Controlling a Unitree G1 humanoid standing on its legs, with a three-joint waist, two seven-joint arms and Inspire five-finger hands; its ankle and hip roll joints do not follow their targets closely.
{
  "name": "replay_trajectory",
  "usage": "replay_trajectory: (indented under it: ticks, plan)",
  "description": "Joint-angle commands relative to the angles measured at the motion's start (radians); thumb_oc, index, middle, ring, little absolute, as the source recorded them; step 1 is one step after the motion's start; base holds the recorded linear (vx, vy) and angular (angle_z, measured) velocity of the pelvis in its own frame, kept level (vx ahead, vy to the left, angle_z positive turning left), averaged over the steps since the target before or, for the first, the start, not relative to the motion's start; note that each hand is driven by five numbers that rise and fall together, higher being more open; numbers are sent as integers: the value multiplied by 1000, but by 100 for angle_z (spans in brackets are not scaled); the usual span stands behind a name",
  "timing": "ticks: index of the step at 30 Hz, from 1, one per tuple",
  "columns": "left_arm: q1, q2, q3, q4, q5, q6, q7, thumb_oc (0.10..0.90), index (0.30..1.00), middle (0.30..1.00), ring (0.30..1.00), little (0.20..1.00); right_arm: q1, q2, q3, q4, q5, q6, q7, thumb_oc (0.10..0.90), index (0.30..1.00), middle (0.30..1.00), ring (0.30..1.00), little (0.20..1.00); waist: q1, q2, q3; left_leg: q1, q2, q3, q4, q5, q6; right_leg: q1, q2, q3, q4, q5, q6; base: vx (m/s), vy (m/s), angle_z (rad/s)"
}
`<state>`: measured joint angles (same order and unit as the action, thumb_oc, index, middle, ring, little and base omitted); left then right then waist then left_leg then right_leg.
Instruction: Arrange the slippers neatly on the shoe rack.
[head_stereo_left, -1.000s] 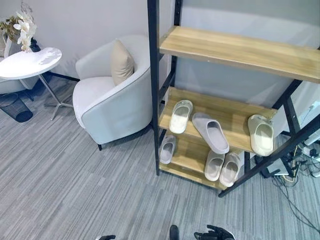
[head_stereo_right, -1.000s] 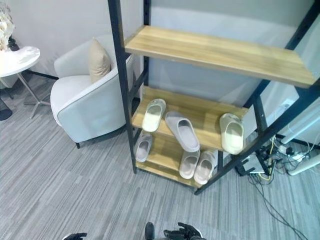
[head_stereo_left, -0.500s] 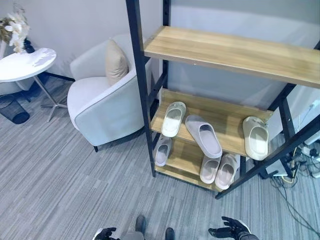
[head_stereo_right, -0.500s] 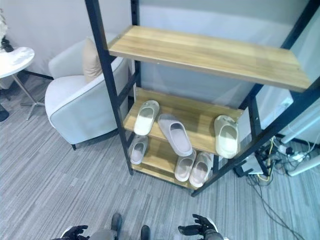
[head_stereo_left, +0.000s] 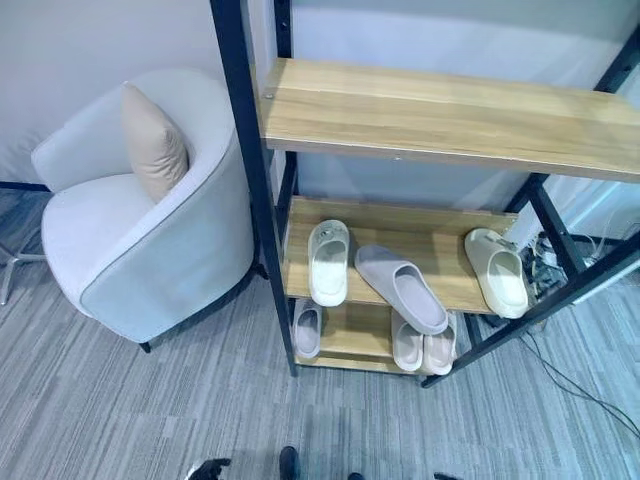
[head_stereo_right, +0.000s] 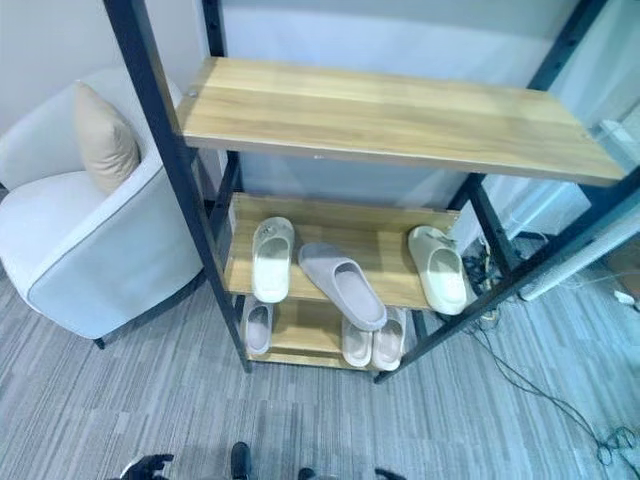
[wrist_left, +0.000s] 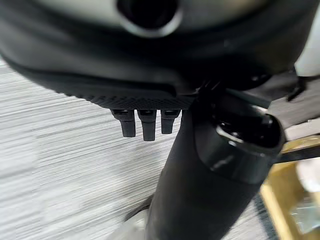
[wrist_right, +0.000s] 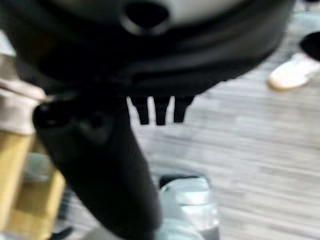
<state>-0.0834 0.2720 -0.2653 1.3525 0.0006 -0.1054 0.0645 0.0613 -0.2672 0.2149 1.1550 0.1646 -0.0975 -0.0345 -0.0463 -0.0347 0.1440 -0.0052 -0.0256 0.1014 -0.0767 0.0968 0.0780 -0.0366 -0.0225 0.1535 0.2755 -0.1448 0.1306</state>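
Note:
The shoe rack (head_stereo_left: 252, 200) has a black frame and wooden shelves. Its middle shelf holds a cream slipper (head_stereo_left: 328, 262) at the left, a grey slipper (head_stereo_left: 402, 287) lying askew in the middle and a cream slipper (head_stereo_left: 496, 272) at the right. On the bottom shelf a single grey slipper (head_stereo_left: 307, 328) lies at the left and a pale pair (head_stereo_left: 421, 347) at the right. My left hand (head_stereo_left: 207, 468) hangs low over the floor, well short of the rack. It is open and holds nothing (wrist_left: 144, 125). My right hand (wrist_right: 155, 110) is also open and holds nothing.
A white armchair (head_stereo_left: 140, 250) with a beige cushion (head_stereo_left: 152, 140) stands close to the rack's left side. The top shelf (head_stereo_left: 450, 110) is bare wood. Cables (head_stereo_right: 540, 385) trail over the floor right of the rack. A white shoe (wrist_right: 295, 72) shows on the carpet.
The camera has moved towards the rack, so only the side table's foot still shows. The slippers lie as before. Both hands are still at the lower edge.

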Motion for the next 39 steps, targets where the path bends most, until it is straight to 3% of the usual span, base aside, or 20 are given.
replay_trajectory:
  ticks: [1,5,8,15,20,29,35,39]
  plan:
    - [-14,3,24,-20,-7,-31,19,800,900,900,900,900,-32,-45,14,-154,-16,-38,-4,800,900,900,900,900,-7,0,-5,-27,9,-52,136,-143,-52,-29,-52,-40,37,111,36,78,13,-1]
    - [-7,-3,18,-5,8,-33,10,800,900,900,900,900,-33,-41,48,-251,-4,-37,30,800,900,900,900,900,-11,1,-10,12,14,-49,114,-163,-57,-61,-96,-116,-116,135,24,82,-27,-10]
    - [0,-7,20,7,26,-29,3,800,900,900,900,900,-28,-44,100,-344,-47,-31,48,800,900,900,900,900,-11,-17,-18,21,-6,-48,124,-175,-59,-26,-104,-106,-207,145,31,57,-28,10]
    - [30,-35,45,14,18,-23,10,800,900,900,900,900,-20,-64,178,-538,-94,-44,82,800,900,900,900,900,14,-19,-49,57,8,-50,83,-170,-72,40,-90,-106,-253,139,21,49,-67,-1]
    - [33,-60,8,-1,46,-27,12,800,900,900,900,900,-44,-102,272,-703,-62,-64,165,800,900,900,900,900,29,-13,-58,81,22,-64,25,-137,-89,87,-74,-126,-304,124,7,5,-82,5]
    - [6,-80,-38,-11,77,-24,13,800,900,900,900,900,-103,-161,351,-900,-77,-58,225,800,900,900,900,900,36,-8,-72,55,29,-83,-11,-100,-113,104,-65,-161,-348,127,2,-22,-39,15]
    - [6,-84,-46,-14,92,-25,12,800,900,900,900,900,-134,-219,359,-1065,-67,-79,251,800,900,900,900,900,39,-4,-71,65,33,-92,-11,-102,-116,121,-57,-169,-355,121,-2,10,-9,4]
    - [19,-96,-35,-5,110,-27,14,800,900,900,900,900,-129,-277,286,-1233,-122,-130,208,800,900,900,900,900,38,0,-75,75,38,-90,-11,-107,-116,131,-55,-171,-358,115,-2,17,4,2]
